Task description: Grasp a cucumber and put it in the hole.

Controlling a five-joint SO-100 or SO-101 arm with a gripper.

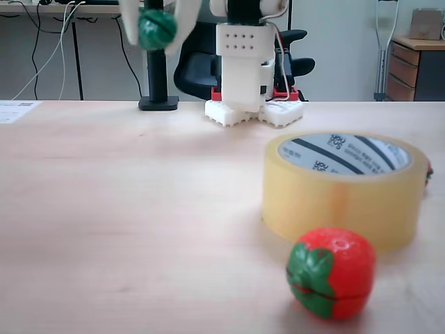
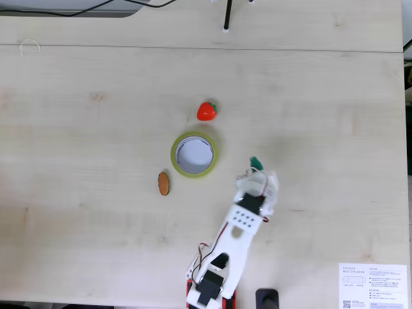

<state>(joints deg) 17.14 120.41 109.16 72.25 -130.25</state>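
A red toy strawberry (image 1: 332, 273) with green leaves lies on the light wooden surface (image 2: 77, 129). A small orange-brown oval thing (image 2: 163, 183) lies apart from it. A white printed paper (image 2: 373, 286) rests at the surface corner.

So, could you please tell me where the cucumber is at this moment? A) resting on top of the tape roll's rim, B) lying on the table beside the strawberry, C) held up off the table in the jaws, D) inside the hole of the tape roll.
C: in a fixed view the cucumber sits between the gripper jaws, high above the table and away from the tape roll.
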